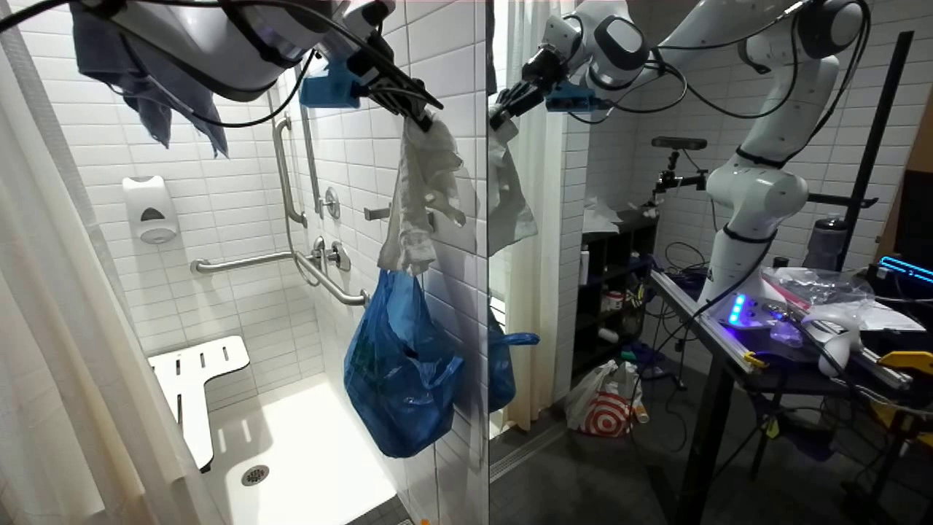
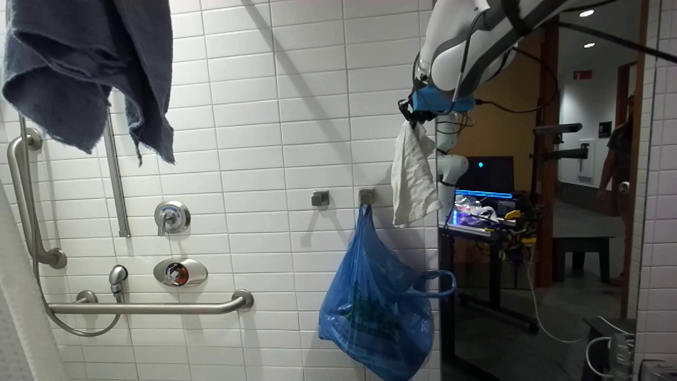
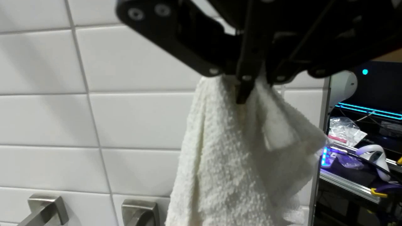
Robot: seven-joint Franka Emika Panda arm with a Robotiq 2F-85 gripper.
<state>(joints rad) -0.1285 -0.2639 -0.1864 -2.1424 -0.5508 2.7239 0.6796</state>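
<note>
White towel [image 2: 415, 180]: hanging in creased folds right of centre in an exterior view, and filling the lower middle of the wrist view.
Gripper [image 3: 244, 86]: its fingers are clamped on the towel's upper end, coming in from the top of the wrist view.
Square metal hook [image 2: 366, 196]: on the tiled wall just left of the towel; a matching hook [image 2: 319, 199] sits farther left.
Blue plastic bag [image 2: 378, 317]: slung from the hook nearer the towel, lower centre, one loose handle sticking out rightward. I can't tell whether towel and bag touch.
Dark blue cloth [image 2: 100, 63]: dangling at upper left in both exterior views, its edge frayed.
Steel grab bar [image 2: 158, 308]: running across the lower left, below the shower valve [image 2: 172, 217].
Slotted shower seat [image 1: 194, 397]: lower left, with a floor drain [image 1: 255, 475] to its lower right.
Mirror [image 1: 525, 470]: at right, reflecting the robot arm [image 1: 758, 182].
</note>
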